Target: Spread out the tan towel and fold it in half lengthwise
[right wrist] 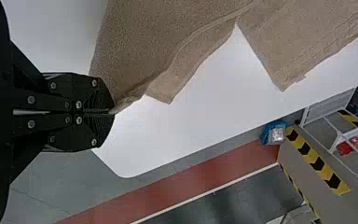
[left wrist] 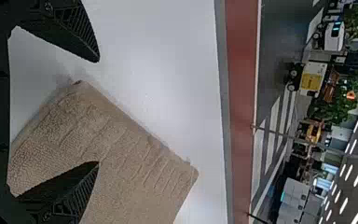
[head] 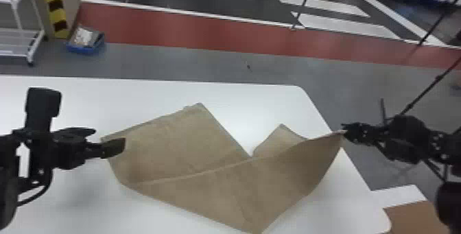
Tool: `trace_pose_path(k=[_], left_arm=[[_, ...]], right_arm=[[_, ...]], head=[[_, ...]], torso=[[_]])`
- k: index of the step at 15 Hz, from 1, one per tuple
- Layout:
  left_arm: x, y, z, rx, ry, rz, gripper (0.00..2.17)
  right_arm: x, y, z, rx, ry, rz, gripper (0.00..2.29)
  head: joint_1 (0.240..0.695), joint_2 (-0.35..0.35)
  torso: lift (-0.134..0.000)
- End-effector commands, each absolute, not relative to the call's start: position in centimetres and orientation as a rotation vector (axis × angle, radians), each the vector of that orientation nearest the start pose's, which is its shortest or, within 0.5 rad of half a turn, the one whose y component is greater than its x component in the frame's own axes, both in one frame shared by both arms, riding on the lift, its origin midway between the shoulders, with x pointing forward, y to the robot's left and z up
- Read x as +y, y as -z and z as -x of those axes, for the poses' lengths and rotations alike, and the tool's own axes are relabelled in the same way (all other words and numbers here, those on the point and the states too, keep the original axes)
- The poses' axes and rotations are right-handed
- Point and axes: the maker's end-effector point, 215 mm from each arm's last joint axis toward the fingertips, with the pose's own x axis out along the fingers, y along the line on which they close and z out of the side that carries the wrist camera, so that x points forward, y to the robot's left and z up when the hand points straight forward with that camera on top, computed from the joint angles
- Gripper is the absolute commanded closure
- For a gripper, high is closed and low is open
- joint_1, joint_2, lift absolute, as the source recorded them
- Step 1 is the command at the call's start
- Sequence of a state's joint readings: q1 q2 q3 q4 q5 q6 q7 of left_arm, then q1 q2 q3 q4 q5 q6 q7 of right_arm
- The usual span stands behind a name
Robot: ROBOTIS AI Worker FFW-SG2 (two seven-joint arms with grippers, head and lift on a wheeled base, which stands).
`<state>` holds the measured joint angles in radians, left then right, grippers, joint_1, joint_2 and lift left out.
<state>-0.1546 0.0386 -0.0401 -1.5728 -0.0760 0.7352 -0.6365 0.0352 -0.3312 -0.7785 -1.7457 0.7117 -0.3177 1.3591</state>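
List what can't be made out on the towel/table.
Tan towel, nearest tip: cut off by head view's bottom edge.
Towel's gripped corner: hidden inside right end effector, right wrist view.
Towel patch: covered by left end effector, head view.
Table, left end: cut off by head view's left edge.

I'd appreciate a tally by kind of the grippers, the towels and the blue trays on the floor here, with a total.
Grippers: 2 (left gripper, right gripper)
Towels: 1 (tan towel)
Blue trays: 1 (blue tray on the floor beyond the table)
Total: 4
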Motion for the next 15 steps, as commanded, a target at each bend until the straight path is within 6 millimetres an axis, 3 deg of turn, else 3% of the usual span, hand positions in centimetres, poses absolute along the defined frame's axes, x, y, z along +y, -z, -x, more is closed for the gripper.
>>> trace_pose_path(k=[1, 4, 6, 10, 12, 15], left_arm=[[10.2, 44.8, -55.8, 0.596, 0.626, 0.068, 0.10], [10.1, 45.0, -55.7, 0.601, 0.626, 0.074, 0.18], [10.2, 45.5, -55.6, 0.608, 0.624, 0.071, 0.40], [10.0, 45.7, -55.4, 0.616, 0.628, 0.067, 1.72], [10.5, 46.0, -54.8, 0.619, 0.620, 0.071, 2.07], [10.8, 45.5, -54.1, 0.616, 0.624, 0.069, 2.15]], right_arm=[[-51.5, 32.0, -43.3, 0.550, -0.568, 1.073, 2.17], [-50.4, 32.3, -44.1, 0.543, -0.593, 1.078, 2.17], [-50.2, 32.4, -44.4, 0.541, -0.599, 1.082, 2.16], [-50.0, 32.4, -44.5, 0.541, -0.602, 1.079, 2.17], [-50.2, 32.2, -44.5, 0.539, -0.596, 1.079, 2.17], [-50.4, 32.1, -44.5, 0.539, -0.591, 1.077, 2.17]], head=[[0.695, -0.350], [0.695, -0.350], [0.695, -0.350], [0.695, -0.350], [0.695, -0.350], [0.695, -0.350]], torso=[[-0.118], [-0.118], [-0.118], [-0.118], [-0.118], [-0.118]])
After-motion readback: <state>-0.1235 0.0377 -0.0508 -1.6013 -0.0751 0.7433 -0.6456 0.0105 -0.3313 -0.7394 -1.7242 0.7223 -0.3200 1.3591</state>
